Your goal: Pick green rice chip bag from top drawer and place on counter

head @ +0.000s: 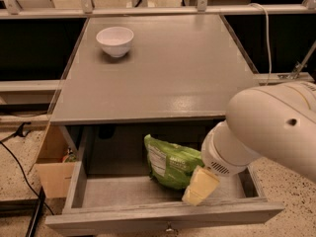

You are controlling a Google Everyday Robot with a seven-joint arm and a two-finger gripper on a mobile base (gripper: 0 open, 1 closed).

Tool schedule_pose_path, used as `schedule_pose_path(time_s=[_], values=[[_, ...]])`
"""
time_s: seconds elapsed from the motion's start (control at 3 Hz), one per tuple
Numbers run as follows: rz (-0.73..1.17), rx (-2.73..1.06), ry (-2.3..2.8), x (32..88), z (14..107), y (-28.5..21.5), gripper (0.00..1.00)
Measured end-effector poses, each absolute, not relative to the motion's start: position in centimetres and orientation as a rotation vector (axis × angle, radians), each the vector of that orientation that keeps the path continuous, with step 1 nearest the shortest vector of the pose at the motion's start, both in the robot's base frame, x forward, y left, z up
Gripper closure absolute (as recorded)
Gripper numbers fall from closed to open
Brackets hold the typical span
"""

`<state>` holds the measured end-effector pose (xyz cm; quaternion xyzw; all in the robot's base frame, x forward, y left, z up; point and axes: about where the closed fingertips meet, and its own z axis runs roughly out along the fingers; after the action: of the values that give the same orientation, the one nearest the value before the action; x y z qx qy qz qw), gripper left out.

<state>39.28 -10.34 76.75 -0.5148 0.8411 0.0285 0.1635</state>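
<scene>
Well, nearest of all is the plain grey front of the top drawer [148,217], pulled wide open, with its small metal knob [170,227] just at the bottom edge of the view. Behind that front, my fingers [199,186] are down inside the drawer on its right side, a pale yellow pad hanging from the bulky white arm [269,130] that comes in from the right. The pad touches the lower right edge of the green rice chip bag [173,163]; how far my fingers are open, or whether they have hold of the bag, I cannot tell. The bag lies in the middle of the drawer, leaning toward the back, its white nutrition panel turned to the left. To the left, outside the drawer, a cardboard box [49,177] stands on the speckled floor. Above the drawer is the grey bench [168,78], slightly glossy. A white bowl [114,41] stands upright near its far left corner, well apart from the bag.
</scene>
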Motion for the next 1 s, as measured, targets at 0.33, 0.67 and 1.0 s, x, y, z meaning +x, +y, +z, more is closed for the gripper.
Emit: schedule_pose_path(time_s=[0.33, 0.67, 1.0], values=[[0.148, -1.416, 2.406, 41.1, 76.0, -9.6, 0.0], [0.202, -1.35, 2.396, 42.8, 76.7, -9.2, 0.0], [0.236, -1.314, 2.389, 43.7, 77.2, -8.7, 0.19]])
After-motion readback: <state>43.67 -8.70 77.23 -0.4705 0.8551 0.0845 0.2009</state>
